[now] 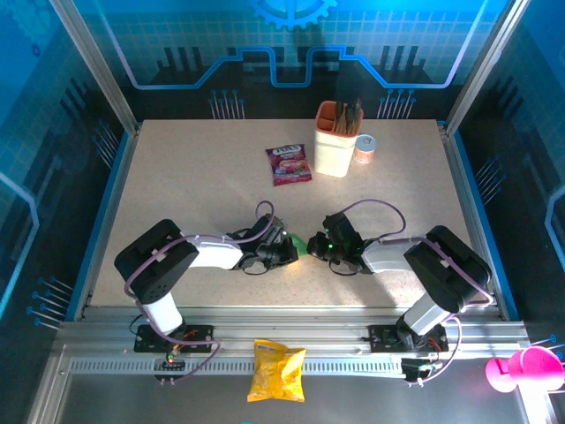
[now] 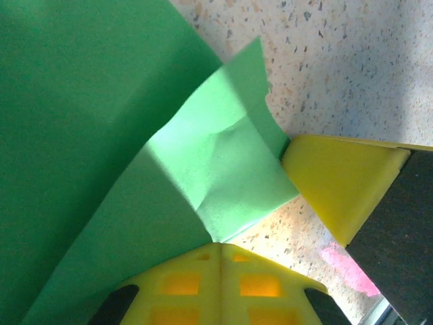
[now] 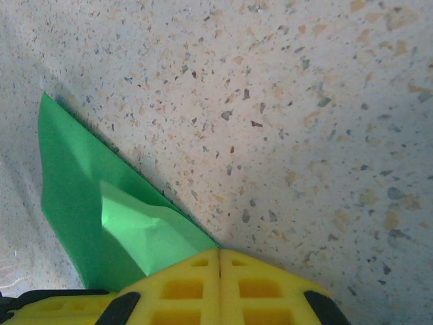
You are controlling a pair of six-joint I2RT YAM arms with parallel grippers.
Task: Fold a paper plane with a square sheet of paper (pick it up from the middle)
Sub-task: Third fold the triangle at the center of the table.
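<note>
- The green sheet of paper [image 1: 303, 246] sits a little nearer than the middle of the surface [image 1: 177, 177], between the two arms; from above only a small green patch shows between their tips
- In the left wrist view the sheet of paper [image 2: 81, 135] spreads wide across the left side, with a paler folded flap creased and dented in the middle
- The left fingers [image 2: 220, 254] are clenched together, grasping the sheet of paper at the flap's lower corner; seen from above, the left fingers [image 1: 288, 251] point right
- The right fingers [image 3: 220, 261] are clenched too, grasping the sheet of paper [image 3: 74, 183], which fans out to their left as a pointed wedge lying against the surface; from above, the right fingers [image 1: 320, 247] point left, facing the other pair
- A purple sachet [image 1: 290, 164] lies flat toward the middle of the far edge; a cream tub [image 1: 335, 146] holding sticks stands just beside it on the right, a small can [image 1: 365, 148] touching the tub
- A yellow crisp bag [image 1: 276, 371] lies off the surface, past its near edge
</note>
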